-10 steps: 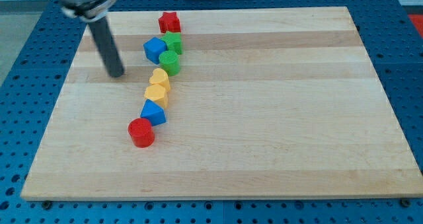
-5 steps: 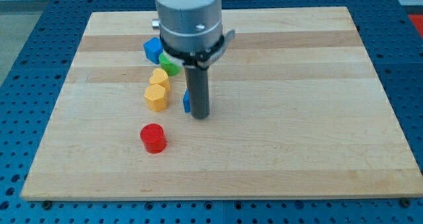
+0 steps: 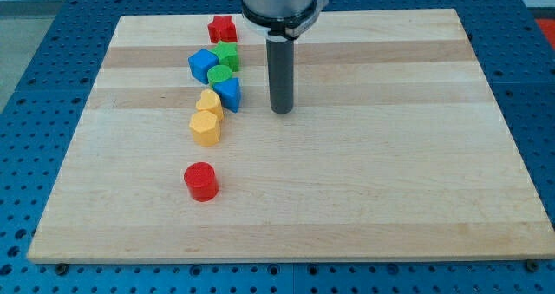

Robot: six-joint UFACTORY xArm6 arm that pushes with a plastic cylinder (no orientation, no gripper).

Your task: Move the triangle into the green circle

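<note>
My tip (image 3: 281, 111) on board, touching no block. Blue triangle (image 3: 230, 93) just to its left in view, apart from it, pressed against green circle (image 3: 219, 75) further left and up

The blue triangle (image 3: 230, 93) lies flat on the board, to the view's left of my tip (image 3: 281, 111) and slightly above it, near but clear of it. One corner points toward the view's bottom. The green circle (image 3: 220, 75), a short upright cylinder, sits farther to the left of my tip and higher in the view. The triangle's upper left edge appears to touch the circle.
</note>
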